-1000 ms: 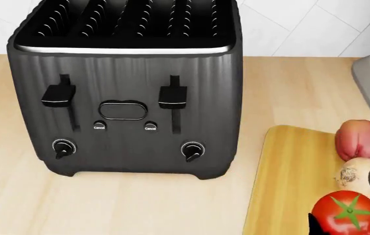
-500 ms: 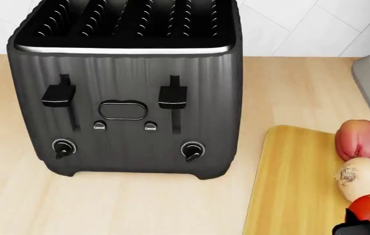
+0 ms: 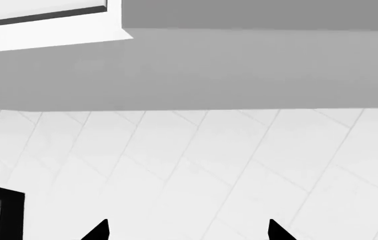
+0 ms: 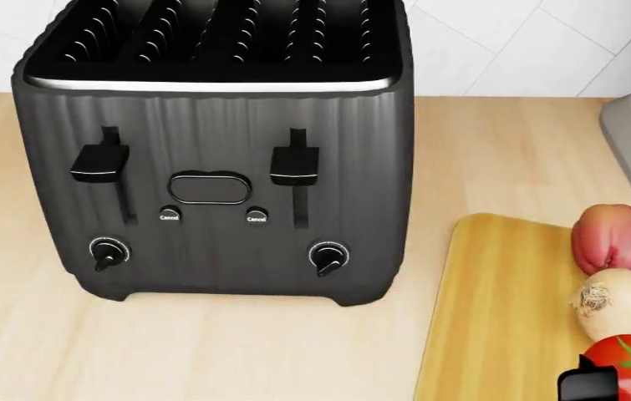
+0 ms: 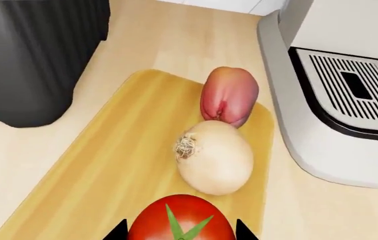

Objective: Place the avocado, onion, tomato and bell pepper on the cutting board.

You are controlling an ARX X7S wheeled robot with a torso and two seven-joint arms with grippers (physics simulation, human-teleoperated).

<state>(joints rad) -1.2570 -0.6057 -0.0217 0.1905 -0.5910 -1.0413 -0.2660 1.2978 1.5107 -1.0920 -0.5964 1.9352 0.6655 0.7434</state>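
Right pincer shows only as two dark fingertips flanking the tomato, which sits between them over the near end of the cutting board; we judge the jaws closed on it, since the tips hug both sides of the fruit, though the contact itself lies at the picture's edge. Whether the tomato rests on the wood or hangs just above it we cannot tell. Beyond it the onion lies on the board, root tuft turned to the side, touching the bell pepper at the far end; the three make a row along the board's edge nearest the white appliance, which leaves the toaster-side strip bare, likely room for the avocado. We see no avocado in any view. Left pincer shows two dark tips well apart against a tiled wall, holding nothing, raised clear of the work. From the head view the black toaster stands on the tabletop beside the board. Our reading: three of four on or nearly on the board.
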